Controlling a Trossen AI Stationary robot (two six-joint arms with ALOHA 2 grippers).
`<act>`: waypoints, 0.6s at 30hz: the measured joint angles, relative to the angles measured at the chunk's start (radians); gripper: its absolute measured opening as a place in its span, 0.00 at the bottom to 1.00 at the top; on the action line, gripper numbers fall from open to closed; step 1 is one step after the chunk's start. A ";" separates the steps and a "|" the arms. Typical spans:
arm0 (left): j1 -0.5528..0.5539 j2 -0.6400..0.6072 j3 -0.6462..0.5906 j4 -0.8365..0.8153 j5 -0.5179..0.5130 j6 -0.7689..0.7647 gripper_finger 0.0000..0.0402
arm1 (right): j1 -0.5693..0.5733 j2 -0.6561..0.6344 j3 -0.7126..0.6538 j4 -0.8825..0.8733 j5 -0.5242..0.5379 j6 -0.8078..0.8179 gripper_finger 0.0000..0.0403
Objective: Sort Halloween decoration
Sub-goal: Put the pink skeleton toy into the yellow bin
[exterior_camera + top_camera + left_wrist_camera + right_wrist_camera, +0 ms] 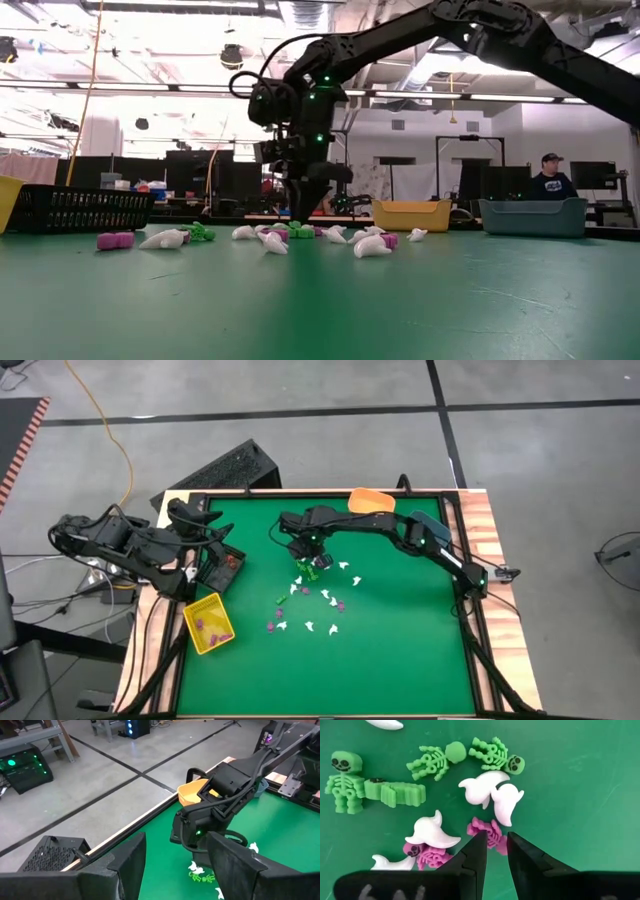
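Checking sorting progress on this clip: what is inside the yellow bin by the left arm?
In the high view, the yellow bin holds a few purple trinkets on its floor. Their shapes are too small to tell, and its walls may hide anything lying against them.

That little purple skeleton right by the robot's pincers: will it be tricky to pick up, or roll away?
The purple skeleton lies flat on the green table, so it probably won't roll. It looks thin and light, so the right gripper may nudge it sideways. Its ribbed limbs might give the fingers some purchase.
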 joint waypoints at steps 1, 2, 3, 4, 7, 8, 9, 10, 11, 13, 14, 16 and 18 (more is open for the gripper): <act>0.000 0.000 0.000 0.000 0.000 0.002 0.50 | 0.003 0.000 -0.001 0.001 0.009 0.000 0.26; 0.000 0.000 0.000 -0.001 0.000 0.003 0.50 | 0.006 0.001 -0.001 0.001 0.020 0.000 0.26; 0.000 0.000 0.000 -0.002 0.000 0.003 0.50 | 0.006 0.002 -0.002 0.000 0.026 0.001 0.26; 0.000 0.000 0.000 -0.003 -0.001 0.003 0.50 | 0.006 0.003 -0.003 0.000 0.031 0.001 0.26; 0.000 0.000 0.000 -0.005 -0.004 0.003 0.50 | 0.006 0.004 -0.003 -0.007 0.057 0.002 0.26; 0.000 0.000 0.000 -0.005 -0.004 0.003 0.50 | 0.007 0.005 -0.003 -0.014 0.074 0.008 0.26; 0.000 0.000 0.000 -0.005 -0.004 0.003 0.50 | 0.005 0.005 -0.003 -0.029 0.088 0.015 0.26; 0.000 0.000 0.000 -0.005 -0.004 0.003 0.50 | 0.002 0.005 -0.004 -0.053 0.097 0.026 0.27; 0.000 0.000 0.000 -0.006 -0.003 0.003 0.50 | -0.001 0.007 -0.005 -0.072 0.101 0.035 0.27; 0.000 0.000 0.000 -0.007 0.000 0.003 0.50 | -0.008 0.007 -0.006 -0.097 0.093 0.040 0.27; 0.000 0.000 0.000 -0.007 0.000 0.003 0.50 | -0.010 0.006 -0.005 -0.098 0.088 0.037 0.27; 0.000 0.000 0.000 -0.009 0.001 0.002 0.50 | -0.011 0.007 -0.006 -0.091 0.089 0.035 0.27; 0.000 0.000 0.000 -0.014 0.001 0.002 0.50 | -0.011 0.007 -0.007 -0.085 0.093 0.040 0.27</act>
